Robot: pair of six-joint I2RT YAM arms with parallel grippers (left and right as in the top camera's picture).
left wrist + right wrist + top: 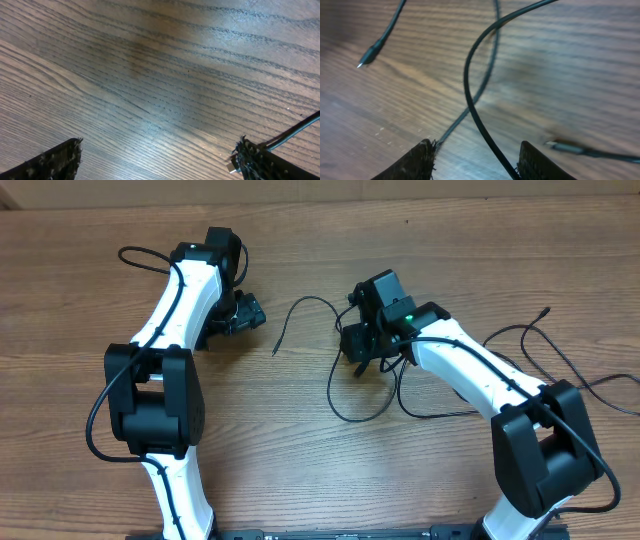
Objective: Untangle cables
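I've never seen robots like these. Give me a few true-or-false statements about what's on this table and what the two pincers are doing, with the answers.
1. The left pincer is wide open with nothing between its fingers. True.
2. The right pincer is clamped shut on a cable. False: its fingers stand apart, and a black cable passes between them.
3. The cables are bright red. False: they are thin and black.
4. A cable's plug end lies on the wooden table ahead of the right pincer. True.
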